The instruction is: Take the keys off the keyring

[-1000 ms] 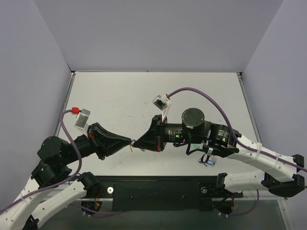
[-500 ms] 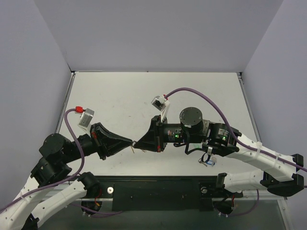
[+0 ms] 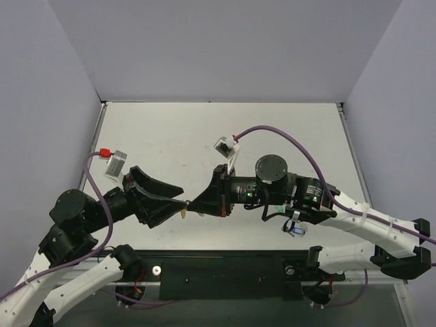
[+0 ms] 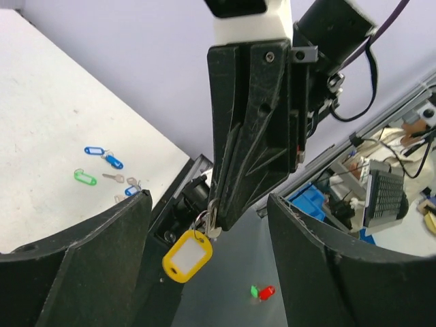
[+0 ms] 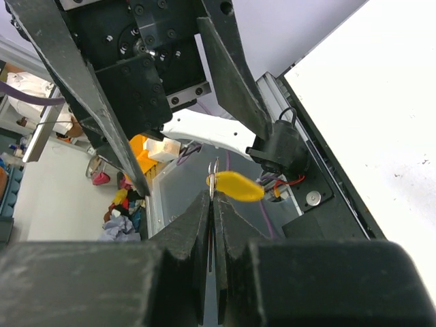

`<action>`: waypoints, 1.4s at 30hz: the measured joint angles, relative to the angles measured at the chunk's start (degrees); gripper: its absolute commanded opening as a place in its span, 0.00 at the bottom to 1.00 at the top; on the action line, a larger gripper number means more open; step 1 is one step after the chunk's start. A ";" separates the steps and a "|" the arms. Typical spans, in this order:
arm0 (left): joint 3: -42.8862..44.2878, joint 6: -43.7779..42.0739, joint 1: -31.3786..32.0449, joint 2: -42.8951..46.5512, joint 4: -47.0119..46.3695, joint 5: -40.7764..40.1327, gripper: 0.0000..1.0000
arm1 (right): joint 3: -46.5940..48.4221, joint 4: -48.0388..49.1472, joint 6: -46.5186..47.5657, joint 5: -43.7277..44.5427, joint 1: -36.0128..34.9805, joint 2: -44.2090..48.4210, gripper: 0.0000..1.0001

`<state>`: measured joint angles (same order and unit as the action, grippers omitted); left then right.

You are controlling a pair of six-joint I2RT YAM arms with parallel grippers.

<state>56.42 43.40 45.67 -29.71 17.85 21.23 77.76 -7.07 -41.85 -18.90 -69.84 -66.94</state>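
Left wrist view: right claw (image 4: 214,219), fingers clamped onto keyring (image 4: 202,219); 1 yellow key (image 4: 187,255) tag hangs below it, clear of the table (image 4: 41,102). Left claw (image 3: 182,198) spread wide, 1 finger on each side, touching nothing. Loose blue and green key tags and keys (image 4: 85,177) lie on table beyond.

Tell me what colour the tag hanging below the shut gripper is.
Yellow, with a white label window. The key tag shows best in the left wrist view.
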 measured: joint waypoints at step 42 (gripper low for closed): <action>-19.34 19.26 0.00 8.61 -32.35 -6.29 0.49 | -6.51 11.19 -2.29 2.14 -0.07 4.81 0.00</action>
<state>37.08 62.65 45.67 -21.10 -14.50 14.94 71.24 4.12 -44.14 -16.75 -69.91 -62.13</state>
